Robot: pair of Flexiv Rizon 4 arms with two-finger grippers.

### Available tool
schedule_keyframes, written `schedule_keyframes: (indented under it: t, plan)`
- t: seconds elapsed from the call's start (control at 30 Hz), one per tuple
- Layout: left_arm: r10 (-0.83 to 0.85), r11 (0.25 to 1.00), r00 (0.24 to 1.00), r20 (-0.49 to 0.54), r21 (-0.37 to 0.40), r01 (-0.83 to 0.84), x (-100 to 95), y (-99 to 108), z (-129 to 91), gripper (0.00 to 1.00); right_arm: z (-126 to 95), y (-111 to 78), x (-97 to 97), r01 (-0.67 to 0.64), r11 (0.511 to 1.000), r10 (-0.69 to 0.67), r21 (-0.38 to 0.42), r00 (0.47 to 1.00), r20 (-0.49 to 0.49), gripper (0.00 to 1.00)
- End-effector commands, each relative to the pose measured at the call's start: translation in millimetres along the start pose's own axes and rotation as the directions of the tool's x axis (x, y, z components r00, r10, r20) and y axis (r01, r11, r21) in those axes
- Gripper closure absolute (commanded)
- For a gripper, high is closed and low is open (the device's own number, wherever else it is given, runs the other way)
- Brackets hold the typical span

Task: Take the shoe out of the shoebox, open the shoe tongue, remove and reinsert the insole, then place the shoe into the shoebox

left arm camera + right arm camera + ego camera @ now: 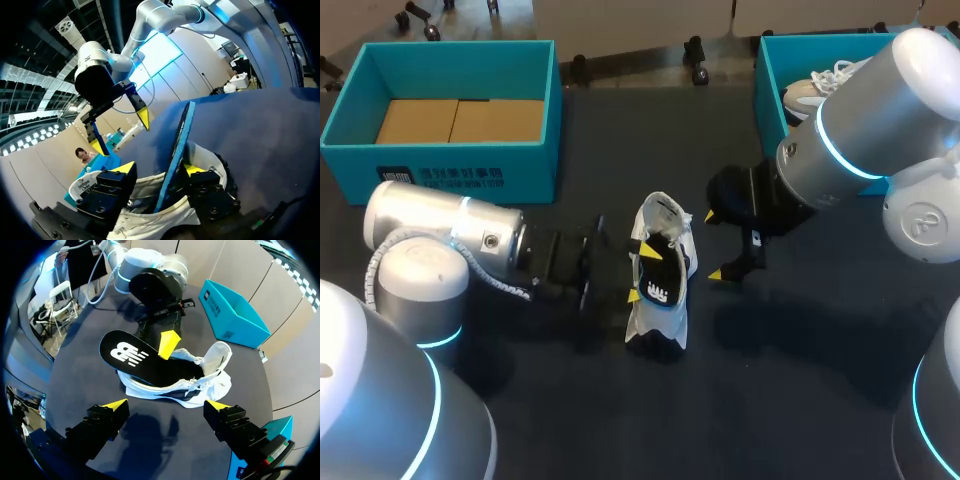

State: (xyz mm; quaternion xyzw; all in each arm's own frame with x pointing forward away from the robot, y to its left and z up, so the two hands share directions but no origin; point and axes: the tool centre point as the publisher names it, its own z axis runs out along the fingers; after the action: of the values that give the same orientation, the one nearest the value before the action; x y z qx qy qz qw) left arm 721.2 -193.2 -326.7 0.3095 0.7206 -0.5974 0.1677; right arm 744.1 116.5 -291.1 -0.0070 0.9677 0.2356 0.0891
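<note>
Two grippers: both have their fingers spread, and neither clamps anything.
Shoe: the white-and-black lace-up sneaker lies out of its box near the middle of the dark table. Its tongue is folded back toward 12 o'clock, probably to free the opening.
Insole: the black foam insole with a white logo and blue edge has its heel end raised out of the shoe and its front end tucked inside.
Left gripper: it comes in from the shoe's 9 o'clock. Its fingers straddle the insole with a gap on one side, so I judge it unpinched.
Right gripper: it hovers at the shoe's 3 o'clock without touching, likely ready to steady the shoe.
Shoebox: the open teal cardboard shoebox sits at 10 o'clock, well apart, awaiting the shoe.
Stage: removing or reinserting the insole, and I cannot tell which.
</note>
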Motion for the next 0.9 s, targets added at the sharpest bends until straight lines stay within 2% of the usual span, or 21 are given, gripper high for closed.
schedule_keyframes:
  t: [0.03, 0.1, 0.67, 0.77, 0.8, 0.83, 0.87, 0.9]
  plan:
    - [-0.002, 1.000, 1.000, -0.016, -0.007, 0.002, 3.5, 3, 3, 0.77, 1, 0.4, 0.5, 0.000, 1.000, 0.000, 0.000, 1.000, 0.001, 0.00]
    - [-0.003, 1.000, 1.000, -0.027, -0.009, 0.003, 5.5, 5, 4, 1.00, 1, 0.4, 0.5, 0.000, 1.000, 0.000, 0.000, 1.000, 0.001, 0.00]
    - [0.014, 0.997, 1.000, -0.024, -0.082, -0.015, 10.8, 32, 13, 1.00, 1, 0.4, 0.5, 0.000, 1.000, 0.000, 0.000, 1.000, 0.001, 0.00]
    - [0.003, 0.997, 1.000, -0.009, -0.076, -0.003, 10.2, 28, 8, 1.00, 1, 0.4, 0.5, 0.000, 1.000, 0.000, 0.000, 1.000, 0.001, 0.00]
    - [0.002, 0.997, 1.000, -0.005, -0.072, -0.002, 9.2, 25, 5, 0.97, 1, 0.4, 0.5, 0.000, 1.000, 0.000, 0.000, 1.000, 0.001, 0.00]
    - [-0.003, 0.998, 1.000, 0.004, -0.061, 0.003, 7.8, 21, 3, 0.69, 1, 0.4, 0.5, 0.000, 1.000, 0.000, 0.000, 1.000, 0.001, 0.00]
    - [0.001, 0.999, 1.000, 0.012, -0.052, -0.001, 6.0, 17, 0, 0.57, 1, 0.4, 0.5, 0.000, 1.000, 0.000, 0.000, 1.000, 0.001, 0.00]
    - [0.005, 0.999, 1.000, 0.021, -0.043, -0.004, 4.2, 12, -2, 0.55, 1, 0.4, 0.5, 0.000, 1.000, 0.000, 0.000, 1.000, 0.001, 0.00]
